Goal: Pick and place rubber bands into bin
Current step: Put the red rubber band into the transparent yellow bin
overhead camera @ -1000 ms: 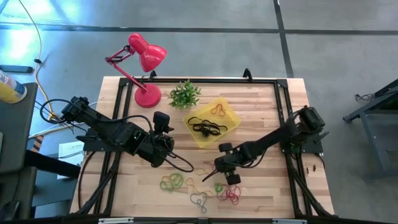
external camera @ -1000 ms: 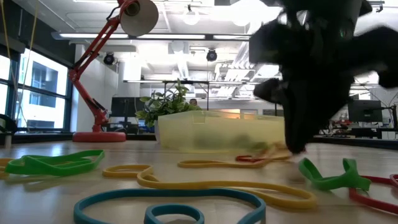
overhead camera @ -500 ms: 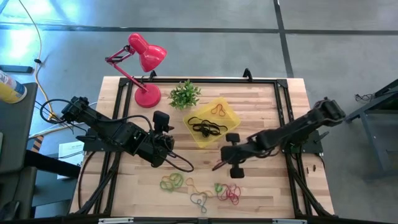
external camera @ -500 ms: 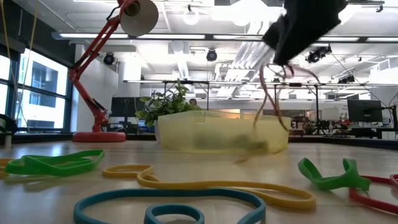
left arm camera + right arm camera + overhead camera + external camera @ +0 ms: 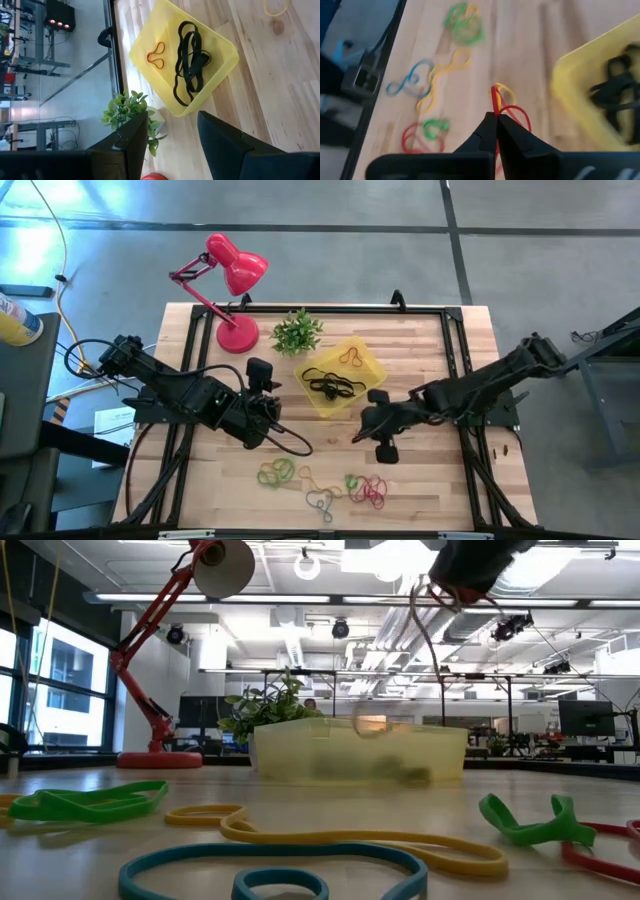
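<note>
My right gripper (image 5: 360, 432) is shut on a red and a yellow rubber band (image 5: 504, 106). It hangs above the table just near of the yellow bin (image 5: 372, 360), and shows at the top of the low view (image 5: 465, 565). The bin rests flat on the table and holds black bands (image 5: 333, 385) and an orange one (image 5: 350, 357). More loose bands lie near the front edge: green (image 5: 277, 472), yellow and blue (image 5: 318, 498), red (image 5: 372, 493). My left gripper (image 5: 172, 135) is open and empty, left of the bin (image 5: 220, 65). My right gripper pinches the red and yellow bands (image 5: 496, 102) between its two fingertips, at one point of each loop. The fingers slant down from the table's right side. The loops hang slack below the fingers (image 5: 425, 630), clear of the table.
A red desk lamp (image 5: 232, 300) and a small green plant (image 5: 297, 332) stand at the far edge, left of the bin. Bare wood lies between the bin and the loose bands. A black frame runs along the table's edges.
My right gripper has risen almost straight up from the table among the loose bands. It stays shut, and the red and yellow bands have come up with it and now hang clear of the table.
</note>
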Robot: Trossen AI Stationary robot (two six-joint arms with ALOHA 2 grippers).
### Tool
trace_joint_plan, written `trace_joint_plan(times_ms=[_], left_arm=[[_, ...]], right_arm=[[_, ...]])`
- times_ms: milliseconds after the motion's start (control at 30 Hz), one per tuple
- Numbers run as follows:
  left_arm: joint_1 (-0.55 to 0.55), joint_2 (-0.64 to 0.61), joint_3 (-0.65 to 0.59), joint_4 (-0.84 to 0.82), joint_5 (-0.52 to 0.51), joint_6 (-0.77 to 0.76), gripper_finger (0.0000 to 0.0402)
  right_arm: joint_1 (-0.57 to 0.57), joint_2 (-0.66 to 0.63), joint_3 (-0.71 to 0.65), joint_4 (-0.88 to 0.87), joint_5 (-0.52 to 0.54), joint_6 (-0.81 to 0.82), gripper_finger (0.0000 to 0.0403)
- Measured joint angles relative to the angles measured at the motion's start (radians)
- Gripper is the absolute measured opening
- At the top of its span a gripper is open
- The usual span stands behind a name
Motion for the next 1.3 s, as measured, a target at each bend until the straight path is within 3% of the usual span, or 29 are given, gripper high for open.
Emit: trace_joint_plan(times_ms=[367, 933, 1200, 1300], left_arm=[[0.000, 0.000, 0.000, 0.012, 0.000, 0.000, 0.0161], [0.000, 0.000, 0.000, 0.011, 0.000, 0.005, 0.0161], [0.000, 0.000, 0.000, 0.011, 0.000, 0.009, 0.0161], [0.000, 0.000, 0.000, 0.011, 0.000, 0.009, 0.0161]], right_arm=[[0.008, 0.204, 0.000, -0.024, -0.200, -0.001, 0.0000], [0.016, 0.255, 0.000, -0.042, -0.139, 0.046, 0.0027], [0.016, 0.255, 0.000, -0.052, -0.139, 0.046, 0.0004], [0.016, 0.255, 0.000, -0.052, -0.142, 0.045, 0.0014]])
